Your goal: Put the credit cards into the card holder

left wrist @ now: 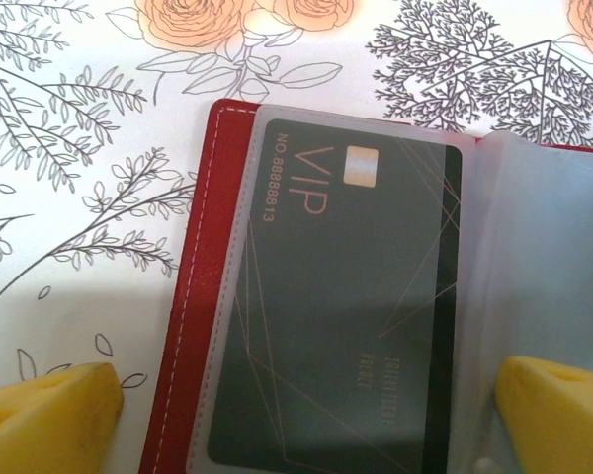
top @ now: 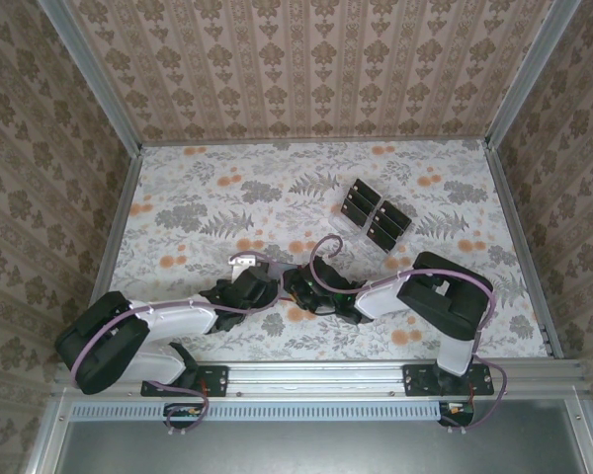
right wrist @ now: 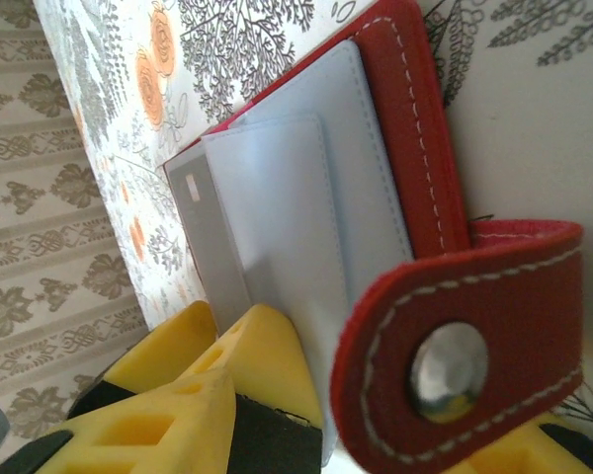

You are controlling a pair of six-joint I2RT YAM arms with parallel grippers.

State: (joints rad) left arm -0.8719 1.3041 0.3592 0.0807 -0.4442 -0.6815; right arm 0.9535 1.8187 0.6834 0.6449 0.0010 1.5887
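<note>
my right hand [right wrist: 395, 395] grips the card holder [left wrist: 193, 296] so it lies open, left hand [left wrist: 306, 415] released, straddling its sleeved credit card [left wrist: 346, 316].

The dark credit card [left wrist: 341, 306] in the card holder's [left wrist: 190, 296] clear sleeve [left wrist: 229, 326] reads "VIP" at its upper left, with "NO. 88888813" alongside (the small lettering at lower right is illegible).

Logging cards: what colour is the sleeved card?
The card is dark green-grey with gold lettering; left wrist view shows it best.
</note>
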